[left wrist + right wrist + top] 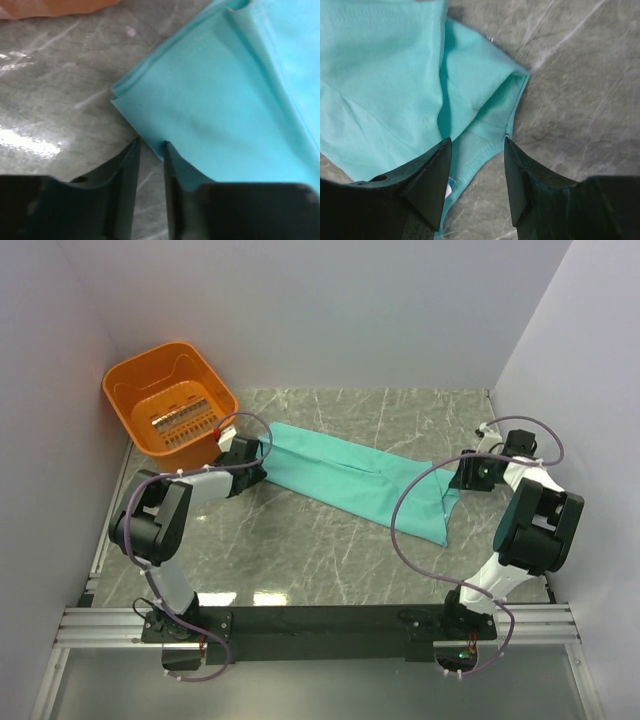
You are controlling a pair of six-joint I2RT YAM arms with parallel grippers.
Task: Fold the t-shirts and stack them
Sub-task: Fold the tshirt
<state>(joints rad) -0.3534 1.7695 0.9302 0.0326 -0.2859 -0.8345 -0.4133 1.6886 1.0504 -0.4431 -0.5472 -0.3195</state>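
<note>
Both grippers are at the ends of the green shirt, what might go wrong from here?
The left gripper sits at the very corner of the shirt, with bare table between its fingers; closing may miss the cloth. The right gripper straddles the shirt's layered edge, so it might catch only one layer and the fold may open.

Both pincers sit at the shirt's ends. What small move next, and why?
Probably close the right pincer on the t-shirt: its jaws stand open with the hem lying between them. The left pincer sits at the other end, so both ends could then lift together.
</note>
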